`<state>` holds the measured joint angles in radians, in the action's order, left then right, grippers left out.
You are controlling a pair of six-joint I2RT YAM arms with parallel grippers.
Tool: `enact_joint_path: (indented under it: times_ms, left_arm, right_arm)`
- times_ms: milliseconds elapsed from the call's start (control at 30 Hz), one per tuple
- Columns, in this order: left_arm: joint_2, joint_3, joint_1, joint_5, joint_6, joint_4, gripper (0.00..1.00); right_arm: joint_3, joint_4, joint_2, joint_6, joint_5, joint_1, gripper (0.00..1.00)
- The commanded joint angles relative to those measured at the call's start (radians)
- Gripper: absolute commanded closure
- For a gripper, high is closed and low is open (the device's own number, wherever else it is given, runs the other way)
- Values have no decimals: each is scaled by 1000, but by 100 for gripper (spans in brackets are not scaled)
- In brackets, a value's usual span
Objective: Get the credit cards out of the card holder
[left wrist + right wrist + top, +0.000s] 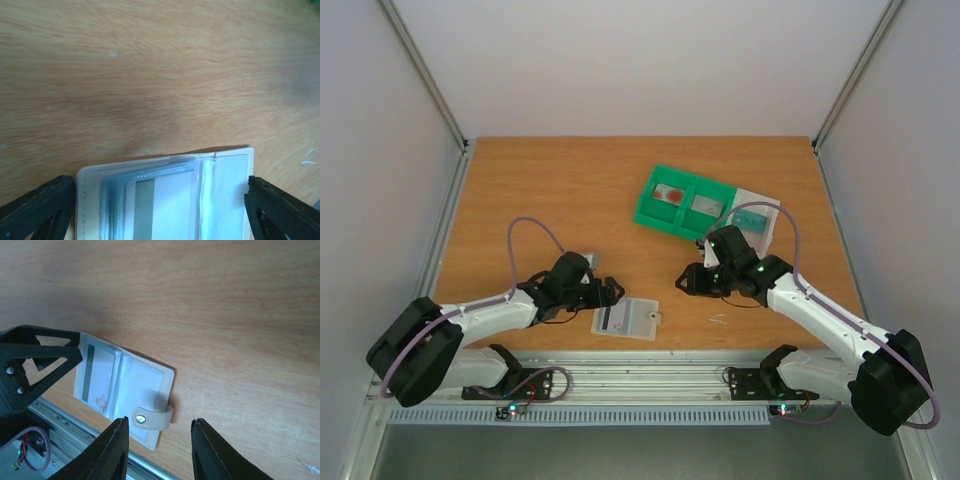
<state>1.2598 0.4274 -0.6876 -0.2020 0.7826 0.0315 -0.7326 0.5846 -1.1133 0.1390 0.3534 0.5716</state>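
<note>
On the wooden table [520,180], the open card holder [165,200] lies longways between the spread fingers of the left gripper [160,182]. The right gripper [160,425] is open and empty.

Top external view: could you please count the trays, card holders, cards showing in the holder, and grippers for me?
Trays: 2, the green tray and the white tray
Card holders: 1, the card holder, lying open
Cards showing in it: 1, the striped card
Grippers: 2, the left gripper and the right gripper
Total: 6
</note>
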Motion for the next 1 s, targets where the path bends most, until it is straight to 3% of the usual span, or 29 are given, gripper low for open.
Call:
enact_joint_path:
  times_ms: [0,133,300,600,967]
  left_arm:
    - [17,-32,-6,-94,41,-143,7]
    - [7,-42,-5,-118,63,-160,10]
    - [-18,-35,-5,-105,106,-44,11]
    - [-100,-157,-7,-209,264,-197,14]
    - [-336,-146,-7,-128,229,46,15]
  right_arm:
    - [37,-39,19,37,2,27,63]
    - [52,-84,-5,83,-22,83,64]
    - [30,-118,-62,135,-84,204,65]
    - [-28,-189,-205,204,-161,363,66]
    - [-47,-286,-351,277,-224,473,72]
